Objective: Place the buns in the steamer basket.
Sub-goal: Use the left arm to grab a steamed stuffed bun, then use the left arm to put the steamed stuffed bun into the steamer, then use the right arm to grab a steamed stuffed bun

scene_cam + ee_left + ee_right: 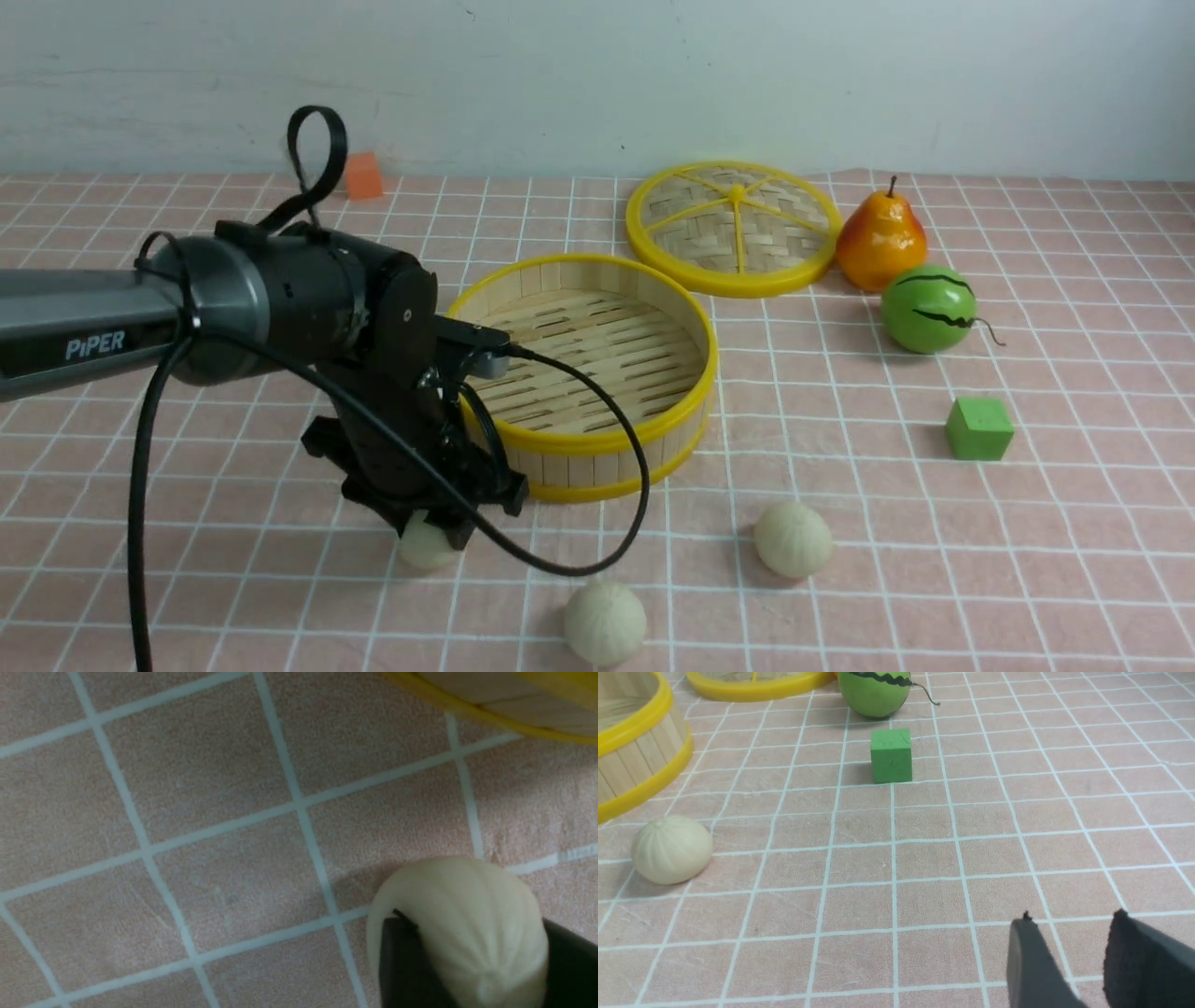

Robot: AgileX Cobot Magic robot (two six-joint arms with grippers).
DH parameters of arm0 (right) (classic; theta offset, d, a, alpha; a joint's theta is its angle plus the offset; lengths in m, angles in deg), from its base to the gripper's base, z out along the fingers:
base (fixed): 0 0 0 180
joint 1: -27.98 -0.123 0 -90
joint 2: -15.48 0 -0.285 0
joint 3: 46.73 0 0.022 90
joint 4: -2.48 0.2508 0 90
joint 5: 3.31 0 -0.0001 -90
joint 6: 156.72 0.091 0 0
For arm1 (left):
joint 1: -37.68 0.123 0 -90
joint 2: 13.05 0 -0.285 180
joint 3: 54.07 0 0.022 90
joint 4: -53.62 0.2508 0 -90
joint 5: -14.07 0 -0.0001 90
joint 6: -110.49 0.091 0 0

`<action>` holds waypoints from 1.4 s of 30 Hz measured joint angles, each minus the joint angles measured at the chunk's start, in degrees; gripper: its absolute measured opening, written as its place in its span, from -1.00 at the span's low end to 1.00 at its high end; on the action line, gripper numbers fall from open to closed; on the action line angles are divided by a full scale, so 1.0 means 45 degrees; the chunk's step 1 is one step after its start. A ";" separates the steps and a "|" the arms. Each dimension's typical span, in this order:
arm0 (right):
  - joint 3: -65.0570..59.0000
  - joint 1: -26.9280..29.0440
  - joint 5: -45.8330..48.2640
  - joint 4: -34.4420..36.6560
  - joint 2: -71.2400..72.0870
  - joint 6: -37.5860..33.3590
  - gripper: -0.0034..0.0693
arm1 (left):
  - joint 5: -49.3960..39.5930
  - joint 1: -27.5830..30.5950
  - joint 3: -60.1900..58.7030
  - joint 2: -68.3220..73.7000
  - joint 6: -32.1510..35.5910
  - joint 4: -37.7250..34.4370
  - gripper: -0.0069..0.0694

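Left gripper (431,534) pinched a small cream-white pleated round bun (460,928) between its dark fingers (406,961), the bun resting on the pink grid-lined cloth (934,560). Just beyond it stood the round bamboo-slat steamer basket with yellow rims (597,439); two more buns (605,623) (794,539) lay to its right. Right gripper (1071,924) held its jaws spread over bare cloth.

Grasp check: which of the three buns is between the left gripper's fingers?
The leftmost bun, beside the steamer basket: the left gripper has its fingers on both sides. The middle bun and right bun lie untouched.
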 joint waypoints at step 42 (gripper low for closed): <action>0.0000 0.0000 0.0000 0.0000 0.0000 0.0000 -0.25 | -0.3065 -0.0549 0.9850 0.4593 -0.1651 0.1837 0.53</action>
